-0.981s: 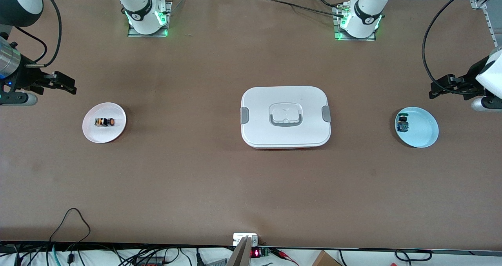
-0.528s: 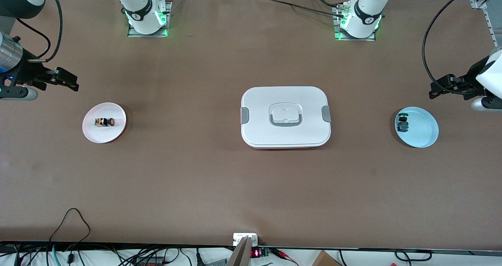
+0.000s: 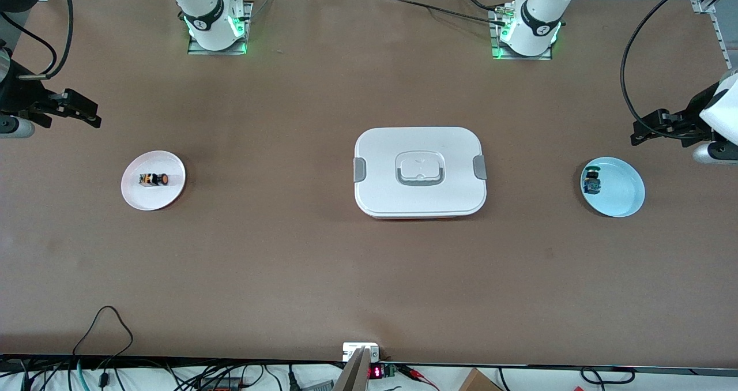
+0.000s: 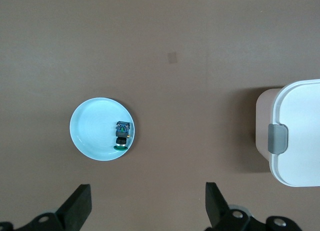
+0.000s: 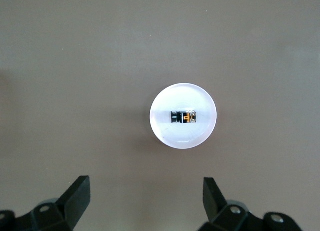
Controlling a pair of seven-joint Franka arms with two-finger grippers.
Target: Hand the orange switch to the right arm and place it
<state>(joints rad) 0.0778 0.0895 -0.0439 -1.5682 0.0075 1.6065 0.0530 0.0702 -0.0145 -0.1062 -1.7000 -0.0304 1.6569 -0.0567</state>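
Observation:
The orange switch (image 3: 154,179) lies on its side on a small white plate (image 3: 134,198) at the right arm's end of the table. It also shows in the right wrist view (image 5: 182,117), on that plate (image 5: 165,136). My right gripper (image 3: 86,114) is open and empty, up in the air over bare table beside the plate, and its fingers frame bare table in its wrist view (image 5: 145,191). My left gripper (image 3: 640,130) is open and empty, and waits over bare table by the blue plate (image 3: 622,198), as its wrist view (image 4: 147,198) shows.
A green-capped switch with a blue body (image 3: 591,182) lies in the blue plate at the left arm's end and shows in the left wrist view (image 4: 122,135). A closed white lidded box (image 3: 420,172) with grey latches sits at the table's middle.
My right gripper has drawn away from the white plate toward the table's end, still open and empty. The switch, the plates and the left arm have not moved.

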